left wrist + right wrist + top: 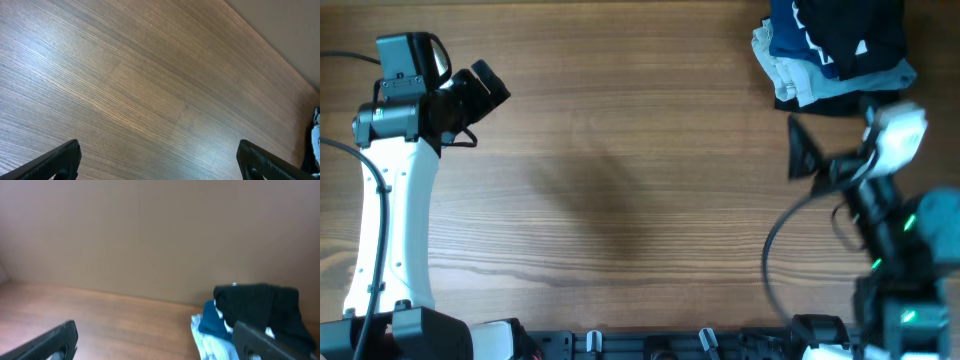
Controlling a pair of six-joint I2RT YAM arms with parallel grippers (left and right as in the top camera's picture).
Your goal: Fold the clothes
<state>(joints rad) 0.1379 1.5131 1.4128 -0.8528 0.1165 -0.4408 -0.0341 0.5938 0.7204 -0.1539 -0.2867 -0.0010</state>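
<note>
Overhead | black polo shirt bunched atop pile of navy and pale garments, far right of desk | right wrist: shirt a crumpled dark lump, long axis left-right, collar and facing unreadable | left claw jaws wide apart, empty, above desk | right claw jaws wide apart, empty, short of the pile

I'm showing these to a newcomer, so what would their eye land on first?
The pile of clothes heaped in the far right corner of the table stands out most, with a black garment showing in it. The left arm and the right arm stand at either side of the wood, jaws wide open and holding nothing.
</note>
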